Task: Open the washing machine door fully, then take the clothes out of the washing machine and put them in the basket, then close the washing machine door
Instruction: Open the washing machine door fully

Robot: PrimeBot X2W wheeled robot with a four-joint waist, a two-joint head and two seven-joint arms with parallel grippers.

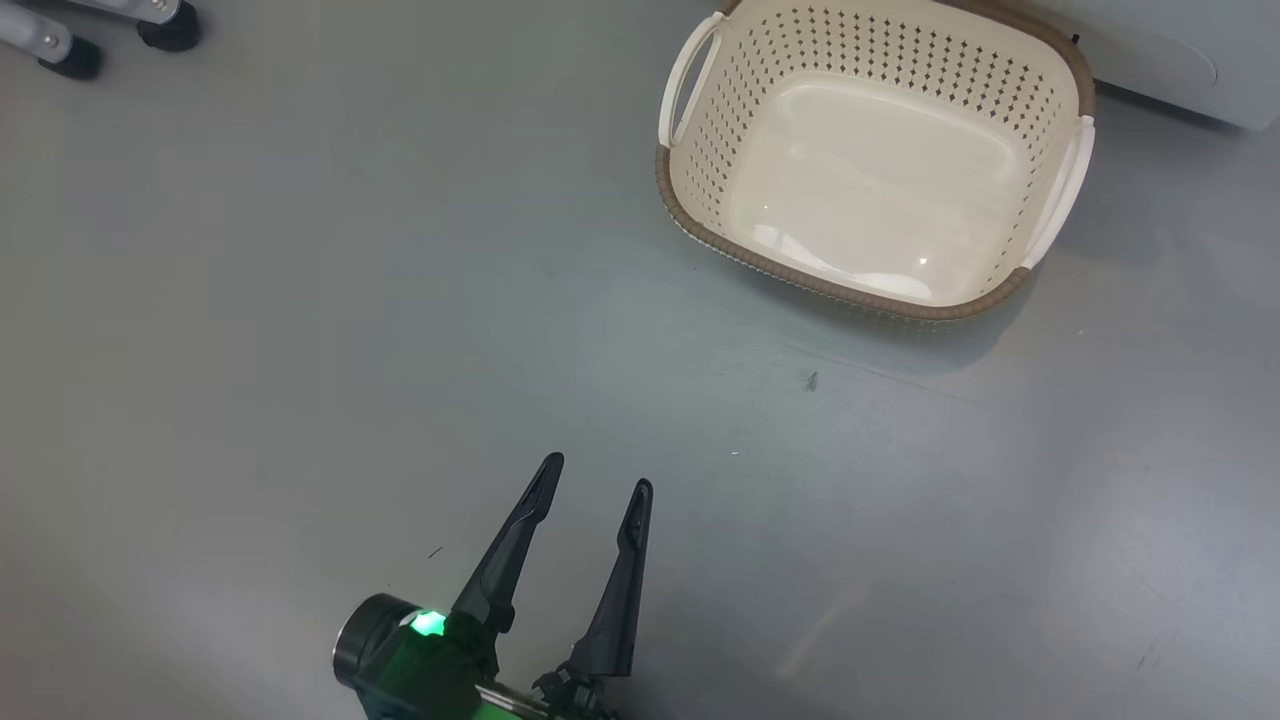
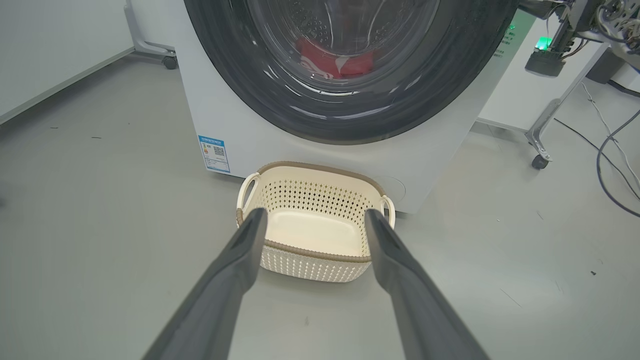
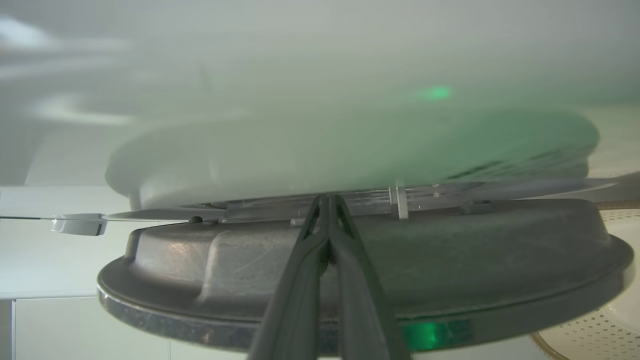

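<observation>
The washing machine [image 2: 220, 125] stands white ahead, and its door [image 2: 240, 85] has a glossy black rim and clear glass. Red clothes [image 2: 335, 62] lie behind the glass in the drum. The cream basket [image 2: 320, 167] sits on the floor right before the machine, with nothing in it [image 1: 830, 285]. My left gripper [image 1: 596, 475] hovers open over the floor, short of the basket, pointing at it [image 2: 315, 215]. My right gripper [image 3: 328, 197] is shut with nothing between its fingers. It lies along the door's edge [image 3: 450, 250], tips at the seam with the machine front [image 3: 300, 150].
The machine's lower corner [image 1: 1170, 50] is behind the basket. Frame legs on casters [image 1: 60, 50] stand at the far left. A wheeled stand [image 2: 537, 161] and floor cables [image 2: 610, 150] lie right of the machine. The right arm's green-lit wrist [image 2: 545, 52] hangs by the door's upper right.
</observation>
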